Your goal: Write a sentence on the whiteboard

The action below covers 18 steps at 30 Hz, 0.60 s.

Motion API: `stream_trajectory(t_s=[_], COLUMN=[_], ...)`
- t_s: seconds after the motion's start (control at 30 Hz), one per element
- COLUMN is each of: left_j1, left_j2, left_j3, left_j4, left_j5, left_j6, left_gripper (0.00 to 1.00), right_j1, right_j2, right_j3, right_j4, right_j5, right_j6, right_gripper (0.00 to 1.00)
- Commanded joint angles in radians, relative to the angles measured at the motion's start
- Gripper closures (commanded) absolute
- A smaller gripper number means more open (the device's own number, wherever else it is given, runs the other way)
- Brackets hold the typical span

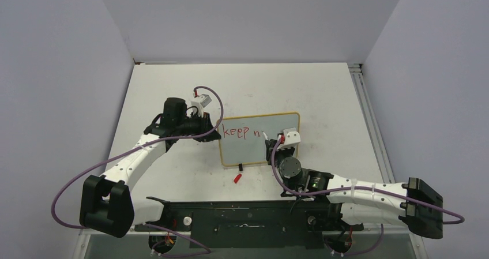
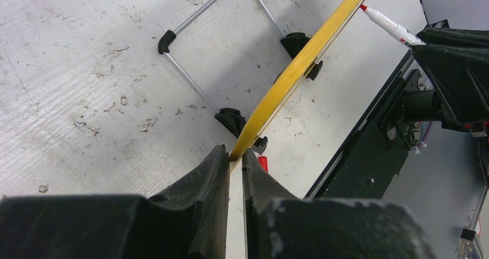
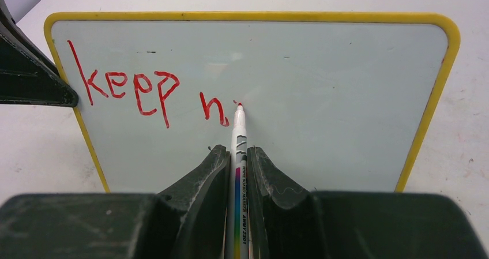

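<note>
The whiteboard [image 1: 259, 153] stands on the table, yellow-framed with a pale face [image 3: 346, 97]. My left gripper [image 1: 214, 133] is shut on its left edge; in the left wrist view the yellow frame [image 2: 300, 68] runs out from between the jaws [image 2: 233, 153]. My right gripper [image 1: 275, 145] [image 3: 233, 152] is shut on a white marker [image 3: 238, 133], whose red tip touches the board. The sentence [image 3: 130, 89] reads "keep" and then a partial letter like an "n", in red, with the tip just right of that stroke. The marker [image 2: 389, 25] also shows from the side.
A red marker cap [image 1: 237, 177] [image 2: 263, 162] lies on the table in front of the board. The board's wire stand [image 2: 190, 40] and black feet stick out behind it. The black base rail [image 1: 242, 216] runs along the near edge, and a metal rail [image 1: 369, 120] lines the right side.
</note>
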Motion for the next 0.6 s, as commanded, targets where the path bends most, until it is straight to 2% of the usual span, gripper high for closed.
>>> stream_trajectory(t_s=[0.0, 0.57], left_j1=[-0.004, -0.004], left_j2=[-0.030, -0.034], left_j3=[0.038, 0.036], left_j4=[0.007, 0.006], left_j5=[0.001, 0.001], left_j6=[-0.001, -0.001], left_gripper=[1.00, 1.00], right_j1=[-0.004, 0.027], right_j2=[-0.027, -0.017], right_j3=[0.000, 0.014], right_j4=[-0.008, -0.011], right_j5=[0.018, -0.024], right_j6=[0.022, 0.009], right_gripper=[0.95, 0.95])
